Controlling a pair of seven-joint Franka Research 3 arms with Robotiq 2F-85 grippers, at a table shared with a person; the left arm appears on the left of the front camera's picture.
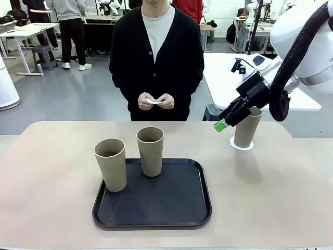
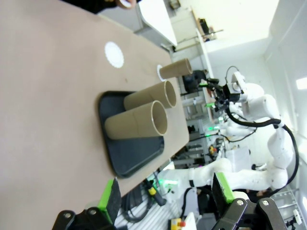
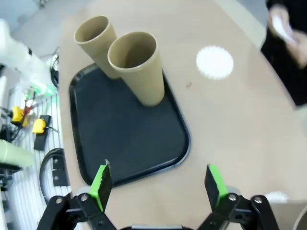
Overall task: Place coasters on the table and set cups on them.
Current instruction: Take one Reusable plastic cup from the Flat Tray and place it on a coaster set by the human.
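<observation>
The left tool (image 2: 166, 191) stands wide open, empty. Ahead of it, on the beige matte desk (image 1: 52, 182), a black rounded tray (image 1: 177, 208) carries two tall tan cardboard-like cups (image 1: 110, 164). Beyond the tray lies a white scalloped round coaster (image 3: 214, 61). The right tool (image 1: 222, 124), equally wide and empty, hangs close beside a third tan cup (image 1: 248, 133) on another white coaster (image 1: 242, 146).

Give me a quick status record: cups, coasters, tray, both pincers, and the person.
tray cups: two cups upright on the black tray
placed cup: third cup upright on a coaster, far right of the table
bare coaster: on the table, between tray and person
last coaster: in the person's hands
left pincer: open, empty
right pincer: open, empty, close by the third cup
</observation>
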